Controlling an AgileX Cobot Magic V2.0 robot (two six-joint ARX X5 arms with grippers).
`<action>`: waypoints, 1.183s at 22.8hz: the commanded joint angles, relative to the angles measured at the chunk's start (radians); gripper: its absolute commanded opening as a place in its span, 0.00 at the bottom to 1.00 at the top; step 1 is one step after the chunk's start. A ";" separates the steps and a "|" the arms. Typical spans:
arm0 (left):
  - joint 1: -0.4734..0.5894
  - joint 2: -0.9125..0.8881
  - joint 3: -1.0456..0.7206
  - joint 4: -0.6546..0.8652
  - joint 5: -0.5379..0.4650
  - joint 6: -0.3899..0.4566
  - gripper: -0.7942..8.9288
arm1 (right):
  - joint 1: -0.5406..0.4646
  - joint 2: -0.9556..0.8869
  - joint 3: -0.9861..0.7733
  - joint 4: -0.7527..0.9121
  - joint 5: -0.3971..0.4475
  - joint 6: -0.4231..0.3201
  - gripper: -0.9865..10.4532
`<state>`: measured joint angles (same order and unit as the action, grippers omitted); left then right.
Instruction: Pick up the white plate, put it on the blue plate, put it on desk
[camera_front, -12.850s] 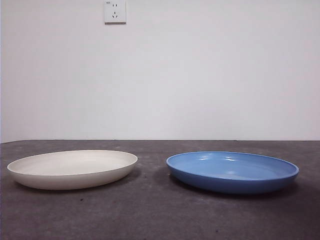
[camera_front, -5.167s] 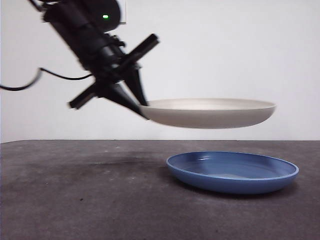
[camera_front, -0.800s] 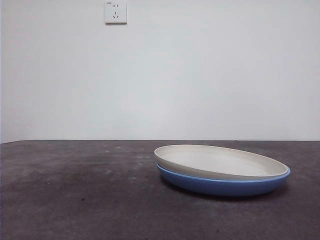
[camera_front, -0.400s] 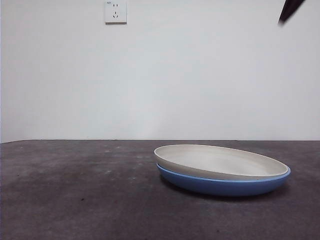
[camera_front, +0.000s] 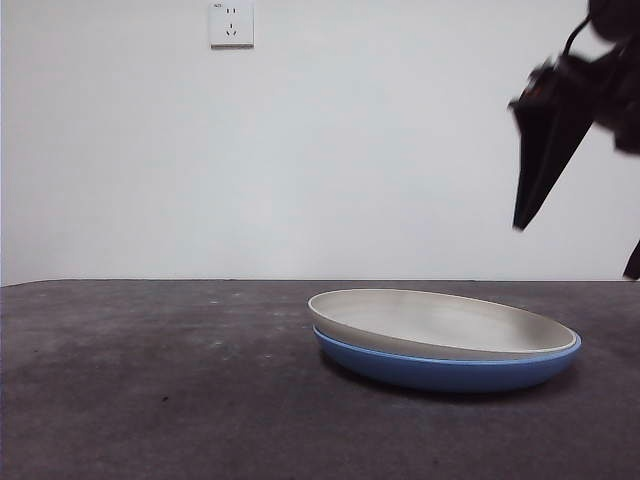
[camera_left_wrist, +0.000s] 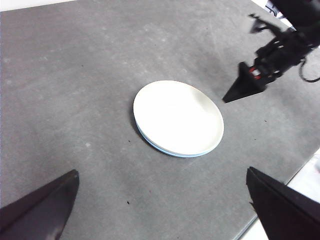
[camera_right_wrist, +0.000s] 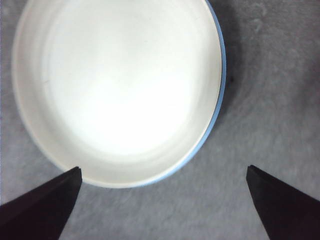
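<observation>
Front view: right end effector (camera_front: 575, 250) above white plate (camera_front: 440, 322)

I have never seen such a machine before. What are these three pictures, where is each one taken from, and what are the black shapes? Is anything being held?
This is a robot with two arms at a desk; each arm ends in a hand of two black jaws.

The front view looks level across the desk. The other two come from cameras on the wrists, looking down; the black wedges at their bottom corners are that hand's own jaws.

On the desk the white plate sits inside the blue plate, a little off centre, so a blue edge shows.

The right hand is open above the plates; it is the dark shape at the front view's upper right. The left hand is open too, higher and farther off. Neither holds anything.
</observation>
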<state>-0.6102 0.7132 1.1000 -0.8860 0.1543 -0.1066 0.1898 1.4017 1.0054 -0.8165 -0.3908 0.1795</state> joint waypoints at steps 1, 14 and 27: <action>-0.007 -0.002 0.007 0.011 -0.004 -0.007 0.66 | 0.004 0.069 0.038 0.035 -0.001 -0.024 0.60; -0.007 -0.004 0.007 0.011 -0.004 -0.014 0.66 | 0.003 0.286 0.083 0.135 -0.002 -0.031 0.49; -0.007 -0.004 0.007 0.011 -0.004 -0.018 0.66 | -0.002 0.325 0.083 0.125 -0.018 -0.035 0.20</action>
<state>-0.6102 0.7055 1.1000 -0.8860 0.1543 -0.1211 0.1875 1.7050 1.0695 -0.6930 -0.4068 0.1570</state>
